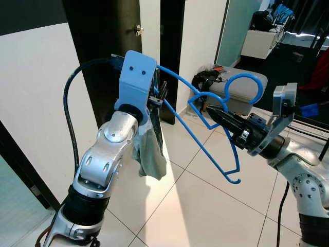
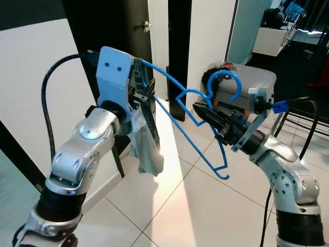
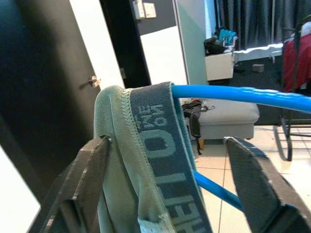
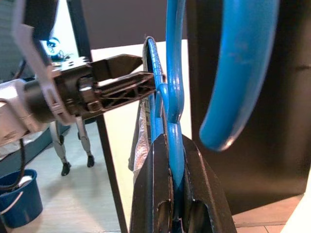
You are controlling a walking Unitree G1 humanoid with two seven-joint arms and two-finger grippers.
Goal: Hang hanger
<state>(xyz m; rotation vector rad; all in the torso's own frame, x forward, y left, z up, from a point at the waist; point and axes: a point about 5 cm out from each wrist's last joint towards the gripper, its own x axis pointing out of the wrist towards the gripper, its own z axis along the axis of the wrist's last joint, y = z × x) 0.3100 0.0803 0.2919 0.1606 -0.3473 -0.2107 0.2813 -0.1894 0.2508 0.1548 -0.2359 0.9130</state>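
Hanger (image 1: 205, 121), blue wire, is held mid-air between both arms above the tiled floor (image 1: 205, 206). Right claw (image 1: 213, 114) is clamped tight on its neck just below the hook. Left claw (image 3: 165, 184) is spread wide around the far shoulder, where a grey-green garment (image 1: 151, 154) hangs; its fingers (image 3: 82, 179) aren't gripping anything.

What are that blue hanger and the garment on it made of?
The blue hanger looks like smooth, glossy plastic or plastic-coated wire: thin, uniformly coloured, with highlights. The garment seems soft knit fabric, grey-green, with a woven lettered elastic waistband and visible stitching.
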